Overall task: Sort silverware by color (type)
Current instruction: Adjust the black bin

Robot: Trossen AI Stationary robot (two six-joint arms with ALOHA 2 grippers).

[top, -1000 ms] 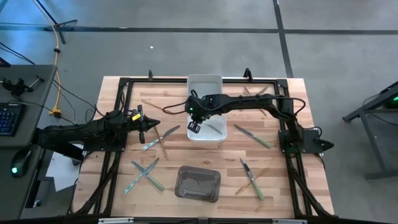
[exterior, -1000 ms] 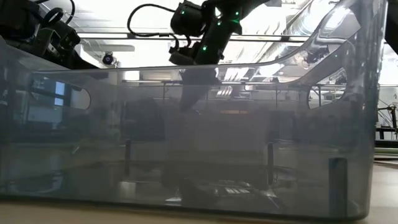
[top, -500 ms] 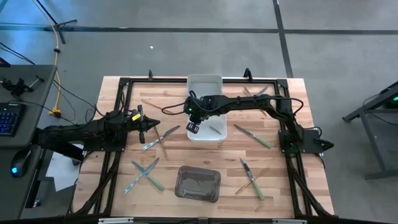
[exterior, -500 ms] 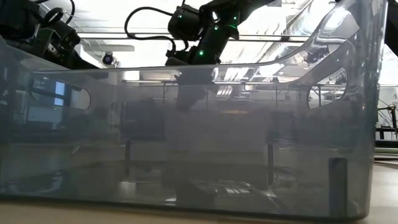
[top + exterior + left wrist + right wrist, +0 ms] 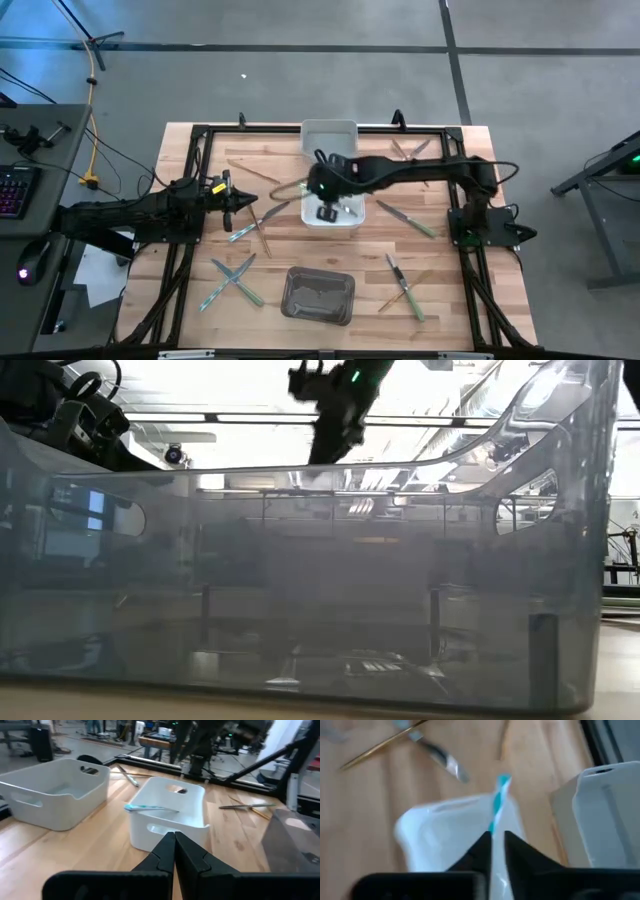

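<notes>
High view — two white bins (image 5: 329, 135), one grey bin (image 5: 318, 296).

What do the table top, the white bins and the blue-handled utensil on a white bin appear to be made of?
Table top: light wood, visible grain and plank seams, satin finish. White bins: likely moulded plastic, smooth with rounded corners and cut-out handles. Blue-handled utensil, resting on a white bin: handle looks like glossy light blue plastic; its working end is hidden.

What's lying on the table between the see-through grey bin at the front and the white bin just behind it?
Nothing. The high view shows only bare wooden table between the grey bin and the white bin.
</notes>
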